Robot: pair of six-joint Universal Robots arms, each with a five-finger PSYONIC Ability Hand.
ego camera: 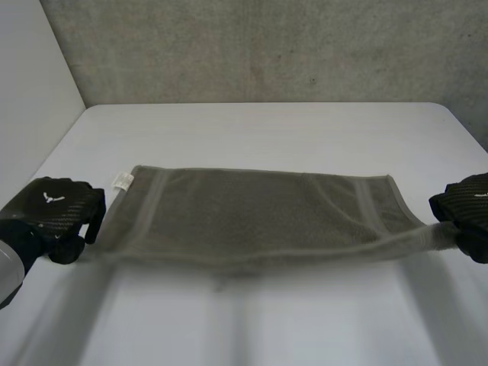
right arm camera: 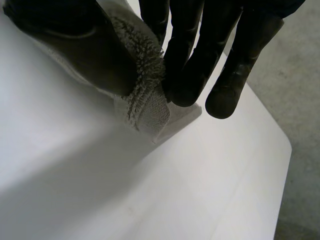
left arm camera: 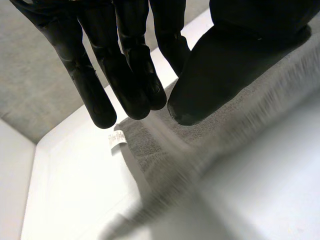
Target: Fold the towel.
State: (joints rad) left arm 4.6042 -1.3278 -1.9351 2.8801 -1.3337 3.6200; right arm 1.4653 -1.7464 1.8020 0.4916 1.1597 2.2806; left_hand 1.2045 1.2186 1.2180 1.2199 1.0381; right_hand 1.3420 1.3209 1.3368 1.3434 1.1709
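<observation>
The towel (ego camera: 252, 217), grey-green, is spread widthwise across the middle of the white table (ego camera: 267, 130), held by the right hand only. Its far edge lies flat on the table; its near edge is raised off the surface and hangs loose from the right hand. The left hand (ego camera: 57, 213) is at the near left corner; in the left wrist view this hand (left arm camera: 220, 65) holds nothing between its thumb and fingertips (left arm camera: 150, 95). The right hand (ego camera: 467, 210) is at the near right corner; in the right wrist view this hand (right arm camera: 200, 50) clamps the bunched corner of the towel (right arm camera: 145, 95) between thumb and fingers. 1 white label (ego camera: 123, 181) projects from the far left corner and lies on the table, also seen past the left fingertips (left arm camera: 116, 138).
</observation>
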